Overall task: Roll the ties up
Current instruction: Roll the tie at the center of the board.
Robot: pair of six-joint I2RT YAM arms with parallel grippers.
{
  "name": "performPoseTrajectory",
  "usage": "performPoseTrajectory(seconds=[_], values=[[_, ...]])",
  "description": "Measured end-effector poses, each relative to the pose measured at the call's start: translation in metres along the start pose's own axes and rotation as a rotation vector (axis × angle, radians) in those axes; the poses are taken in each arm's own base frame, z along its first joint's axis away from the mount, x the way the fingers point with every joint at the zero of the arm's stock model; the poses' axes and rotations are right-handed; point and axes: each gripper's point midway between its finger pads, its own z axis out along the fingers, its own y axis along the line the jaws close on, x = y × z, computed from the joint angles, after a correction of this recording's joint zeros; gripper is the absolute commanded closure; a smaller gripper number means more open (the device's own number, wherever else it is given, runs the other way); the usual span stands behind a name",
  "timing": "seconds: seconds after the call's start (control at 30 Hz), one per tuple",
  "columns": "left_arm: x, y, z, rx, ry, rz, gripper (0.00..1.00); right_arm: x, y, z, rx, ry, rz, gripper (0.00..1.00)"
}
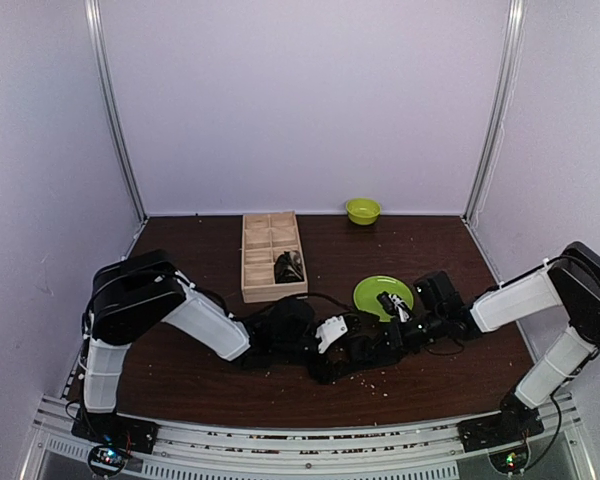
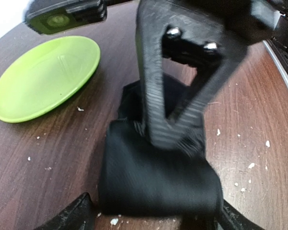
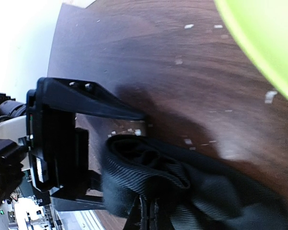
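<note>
The black tie (image 2: 158,184) lies bunched in a loose roll on the worktop (image 2: 259,120), just beside the green plate (image 2: 43,79). The right hand (image 2: 175,139) pinches a fold at the top of the roll, its fingers closed on the fabric. The left hand (image 2: 153,218) stands wide, one finger on either side of the roll. Left of the plate sits a wooden compartment box (image 1: 263,262).

arms (image 1: 210,325): blk joints, wht links | R tool (image 2: 175,138): blk, silver screws (image 2: 173,32)
</note>
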Motion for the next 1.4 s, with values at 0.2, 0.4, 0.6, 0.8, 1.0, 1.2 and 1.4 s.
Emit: performPoseTrajectory(seconds=[0.2,0.4,0.6,0.8,1.0,1.2,1.4], values=[[-0.006,-0.001,-0.005,-0.009,-0.079,0.009,0.13,0.003,-0.026,0.0,0.035,-0.001,0.053,1.0],[-0.013,-0.004,0.007,-0.007,-0.142,0.03,0.13,0.003,-0.027,-0.002,0.041,-0.01,0.042,1.0],[-0.013,-0.008,0.018,0.002,-0.154,0.03,0.13,0.002,-0.027,-0.002,0.045,-0.009,0.039,1.0],[-0.03,-0.01,0.026,-0.012,-0.189,0.024,0.22,0.003,-0.027,-0.002,0.046,-0.008,0.04,1.0],[-0.03,-0.008,0.036,-0.02,-0.182,0.011,0.51,0.002,-0.027,-0.003,0.046,-0.008,0.04,1.0],[-0.027,-0.012,0.034,0.0,-0.17,0.022,0.61,0.006,-0.024,-0.009,0.054,-0.015,0.04,0.85],[-0.017,-0.017,0.017,0.046,-0.136,0.026,0.63,0.003,-0.019,-0.029,0.102,-0.059,0.034,0.76]])
